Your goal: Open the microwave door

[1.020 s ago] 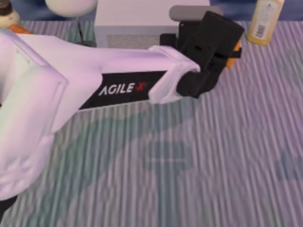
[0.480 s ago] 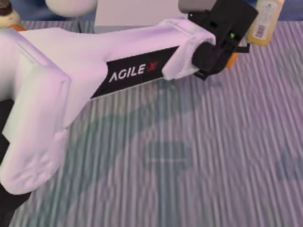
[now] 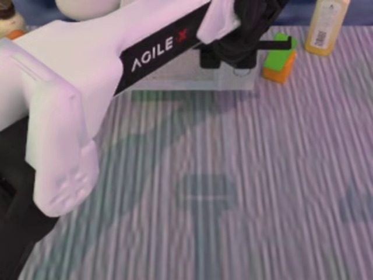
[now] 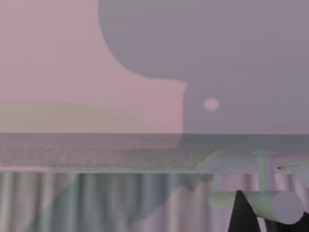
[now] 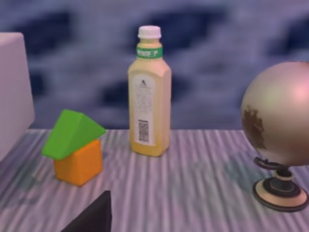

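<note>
The microwave point(image 5: 12, 92) stands at the back middle of the table, mostly hidden under my left arm in the top view. The microwave door point(image 3: 175, 81) shows as a speckled grey strip beneath the arm, closed against the body. The left wrist view sees the door point(image 4: 120, 157) edge-on, with its round grey handle point(image 4: 285, 208) on a short post. My left gripper point(image 3: 236, 49) point(image 4: 265, 215) is open at that handle, one dark fingertip point(image 4: 240, 215) in front of the bar. My right gripper point(image 5: 99, 216) is outside the top view and faces the back right of the table.
An orange block with a green wedge roof point(image 3: 280, 58) point(image 5: 77, 150) sits just right of the microwave. A yellow bottle point(image 3: 328, 23) point(image 5: 148, 96) stands behind it. A globe on a stand point(image 5: 280, 130) is farther right. A pale round object point(image 3: 87, 6) lies at the back left.
My left arm has swung up and back to reach the handle. The door's speckled panel now shows in front of the arm, and the orange and green block has come into sight.
</note>
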{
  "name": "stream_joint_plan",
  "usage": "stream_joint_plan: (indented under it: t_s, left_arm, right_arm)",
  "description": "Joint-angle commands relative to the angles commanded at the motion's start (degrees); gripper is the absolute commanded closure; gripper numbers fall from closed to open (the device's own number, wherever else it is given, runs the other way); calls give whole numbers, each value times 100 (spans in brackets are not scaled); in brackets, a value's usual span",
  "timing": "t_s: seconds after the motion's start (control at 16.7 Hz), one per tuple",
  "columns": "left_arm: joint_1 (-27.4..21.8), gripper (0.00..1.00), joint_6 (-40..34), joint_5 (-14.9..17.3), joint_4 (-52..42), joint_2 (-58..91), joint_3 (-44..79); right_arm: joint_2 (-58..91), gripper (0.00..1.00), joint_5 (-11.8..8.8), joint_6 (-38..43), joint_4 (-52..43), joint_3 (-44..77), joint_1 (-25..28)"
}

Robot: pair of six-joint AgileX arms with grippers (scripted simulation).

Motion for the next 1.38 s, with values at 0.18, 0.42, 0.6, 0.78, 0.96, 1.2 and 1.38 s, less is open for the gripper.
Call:
stream_joint_plan:
  t_s: [0.18,0.42,0.6,0.78,0.96,1.2,1.38]
  left_arm:
    - [89,100,-166,259,-645,122,474]
    - [110,100,-200,317,-771,146,569]
    - [110,100,-200,317,-771,146,569]
    - [110,100,-200,317,-771,146,569]
    - [110,100,-200,317,-771,146,569]
    - [110,100,-200,317,-771,146,569]
    - [110,100,-200,317,-771,146,569]
  right_arm:
    - [0,0,0,0,0,0,0]
    - [0,0,0,0,0,0,0]
    - [0,0,0,0,0,0,0]
    - [0,0,0,0,0,0,0]
    - [0,0,0,0,0,0,0]
    - [0,0,0,0,0,0,0]
    - [0,0,0,0,0,0,0]
